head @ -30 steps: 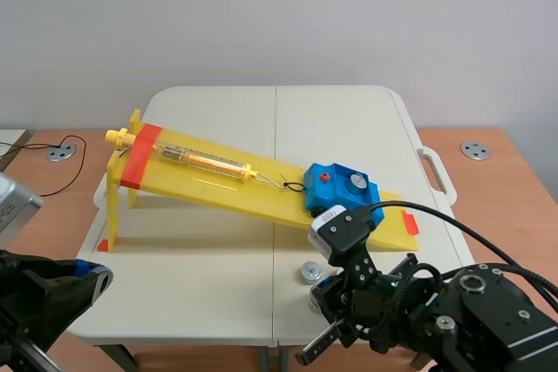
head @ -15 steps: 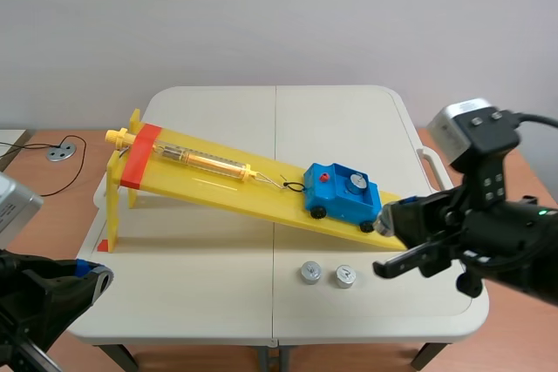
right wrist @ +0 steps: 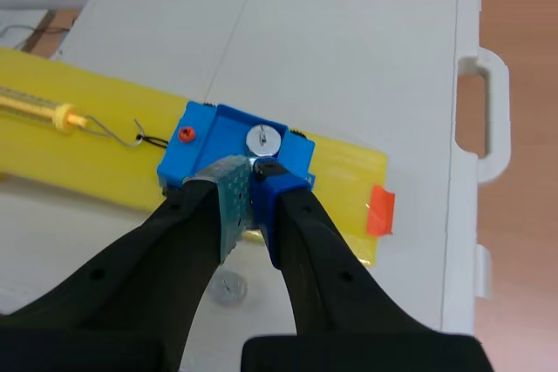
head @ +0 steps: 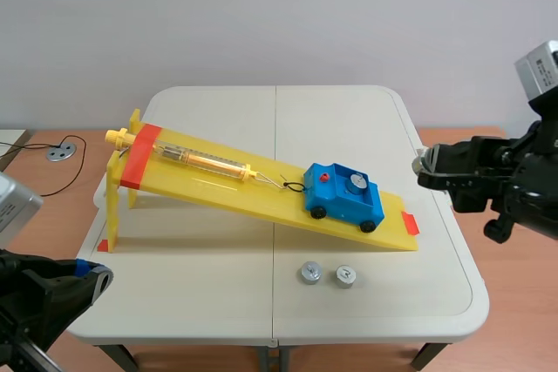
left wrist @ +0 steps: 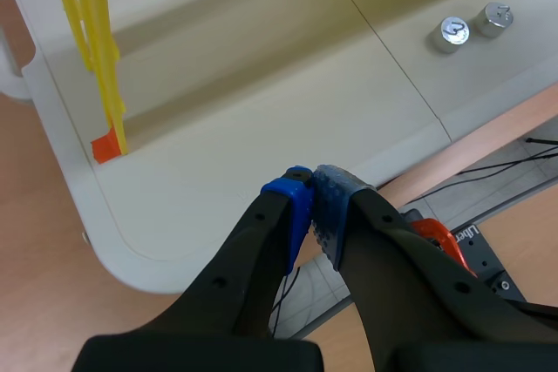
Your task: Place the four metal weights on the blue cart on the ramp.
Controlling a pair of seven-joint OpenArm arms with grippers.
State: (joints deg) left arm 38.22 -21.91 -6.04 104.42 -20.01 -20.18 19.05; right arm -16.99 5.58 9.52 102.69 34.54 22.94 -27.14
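A blue cart (head: pixel 344 195) sits low on the yellow ramp (head: pixel 209 182), hooked to a spring scale, with one metal weight (head: pixel 355 183) in its tray. Two more weights (head: pixel 309 273) (head: pixel 345 276) stand on the white table in front of the ramp. My right gripper (head: pixel 424 165) hangs high at the right, shut on nothing; in the right wrist view it is above the cart (right wrist: pixel 209 141) and its loaded weight (right wrist: pixel 261 138). My left gripper (left wrist: pixel 309 182) is shut on nothing, low off the table's near left corner.
The ramp's tall leg (left wrist: pixel 100 58) stands near the table's left edge with a red tape mark at its foot. A table handle (right wrist: pixel 482 115) juts out on the right side. A cable and a round floor fitting (head: pixel 61 152) lie at far left.
My right arm has risen from the table by the loose weights and swung up and right, carrying nothing. The left arm has kept still.
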